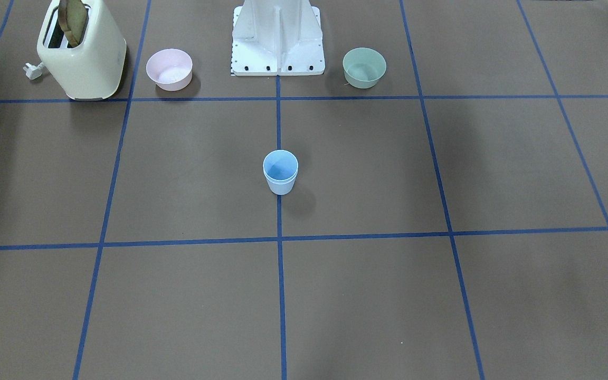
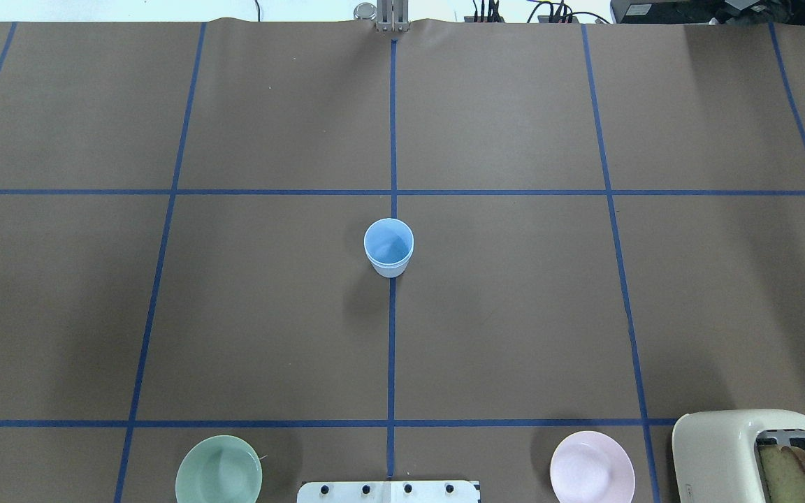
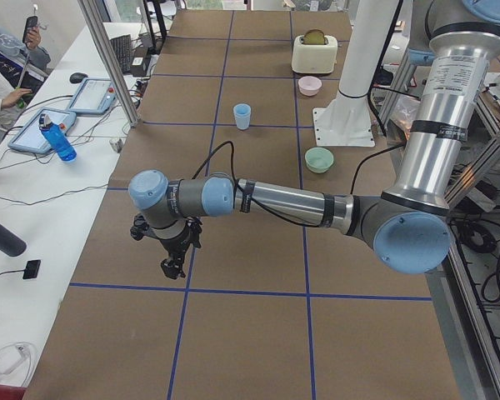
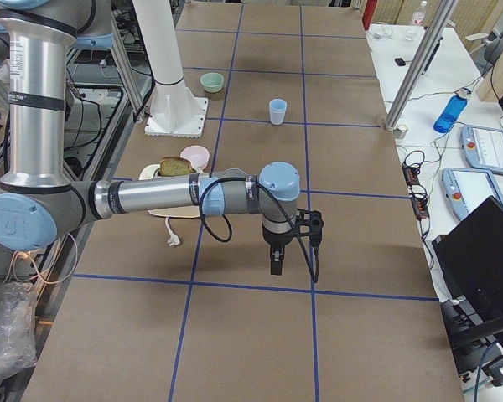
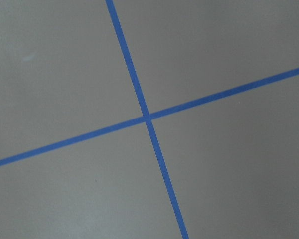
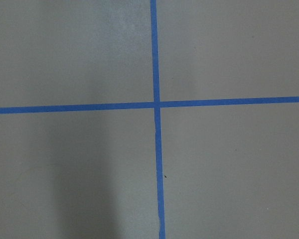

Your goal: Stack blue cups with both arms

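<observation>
The two blue cups (image 1: 280, 174) stand nested, one inside the other, upright on the centre tape line; a double rim shows in the overhead view (image 2: 388, 250). They also show in the left side view (image 3: 242, 116) and the right side view (image 4: 277, 111). No gripper is near them. My left gripper (image 3: 173, 267) hangs over the table far from the cups, at the end of the near arm (image 3: 275, 200). My right gripper (image 4: 277, 264) hangs likewise on its arm (image 4: 168, 194). Both are open. The wrist views show only tape crossings.
A cream toaster (image 1: 82, 50) with a bread slice, a pink bowl (image 1: 169, 68) and a pale green bowl (image 1: 364, 67) stand beside the white base (image 1: 277, 42). A side bench with tablets and a blue bottle (image 3: 58, 140) runs along the table's far edge.
</observation>
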Available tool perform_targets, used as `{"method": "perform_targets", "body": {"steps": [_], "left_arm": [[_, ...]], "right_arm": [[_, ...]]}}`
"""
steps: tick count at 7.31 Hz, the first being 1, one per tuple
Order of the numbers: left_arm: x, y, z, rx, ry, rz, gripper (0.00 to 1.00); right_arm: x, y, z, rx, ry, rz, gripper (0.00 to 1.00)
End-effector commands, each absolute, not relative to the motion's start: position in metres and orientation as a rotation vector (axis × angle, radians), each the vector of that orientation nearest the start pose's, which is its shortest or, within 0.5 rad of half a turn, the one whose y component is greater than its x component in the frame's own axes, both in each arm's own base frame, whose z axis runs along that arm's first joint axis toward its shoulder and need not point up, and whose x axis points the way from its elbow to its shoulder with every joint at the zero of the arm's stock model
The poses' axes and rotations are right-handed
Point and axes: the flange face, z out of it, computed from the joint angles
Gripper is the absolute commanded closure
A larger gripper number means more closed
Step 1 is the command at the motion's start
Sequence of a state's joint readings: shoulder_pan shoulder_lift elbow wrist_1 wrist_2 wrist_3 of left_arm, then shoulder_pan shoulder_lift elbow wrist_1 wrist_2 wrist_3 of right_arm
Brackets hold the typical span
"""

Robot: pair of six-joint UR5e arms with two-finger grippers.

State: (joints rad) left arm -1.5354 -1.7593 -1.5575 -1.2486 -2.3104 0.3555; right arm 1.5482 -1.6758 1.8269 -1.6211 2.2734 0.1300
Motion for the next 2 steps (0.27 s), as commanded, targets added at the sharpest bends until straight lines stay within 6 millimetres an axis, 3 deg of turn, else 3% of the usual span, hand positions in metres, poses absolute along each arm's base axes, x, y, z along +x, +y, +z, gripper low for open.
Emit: {"method": "perform_targets", "body": {"steps": [1,2], "left_arm": [[-0.0493,-0.5481,0.6041,-0.035,0.758,0.307,0.01],[-0.0501,-0.5479,0.6048,-0.036,0.758,0.305,0.01]], "right_arm": [[0.0599,-0.4484,0.5908,0.046,-0.709,0.068,0.0],[0.0599,-0.4491,0.5901,0.047,-0.709,0.068,0.0]]}}
